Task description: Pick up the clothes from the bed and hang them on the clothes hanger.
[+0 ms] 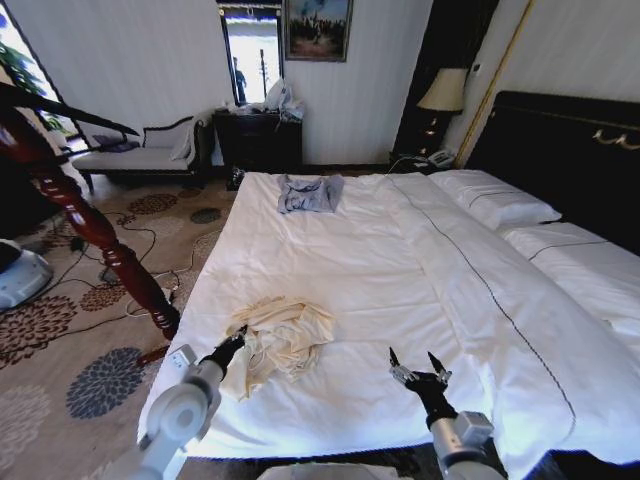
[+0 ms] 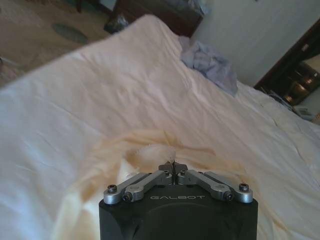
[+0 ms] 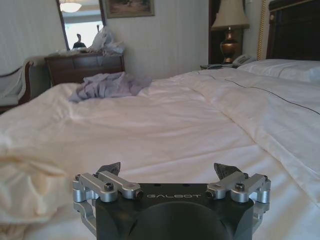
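The clothes [image 1: 285,338], a crumpled cream garment, lie near the foot of the bed [image 1: 370,270] on its white duvet. My left gripper [image 1: 238,338] is at the garment's left edge. In the left wrist view its fingertips [image 2: 172,167] are shut together on a raised fold of the cream cloth [image 2: 150,150]. My right gripper [image 1: 418,365] hovers open over bare duvet to the right of the garment, with nothing between its fingers [image 3: 111,169]. The cream cloth [image 3: 25,190] shows at the side of the right wrist view. A slim dark clothes hanger [image 1: 80,112] hangs at the far left.
A thick reddish-brown wooden post [image 1: 95,235] stands by the bed's left side. A small grey-blue garment [image 1: 310,192] lies at the far end of the bed. Pillows [image 1: 495,200] and a dark headboard are on the right. Cables lie on the patterned carpet [image 1: 60,330].
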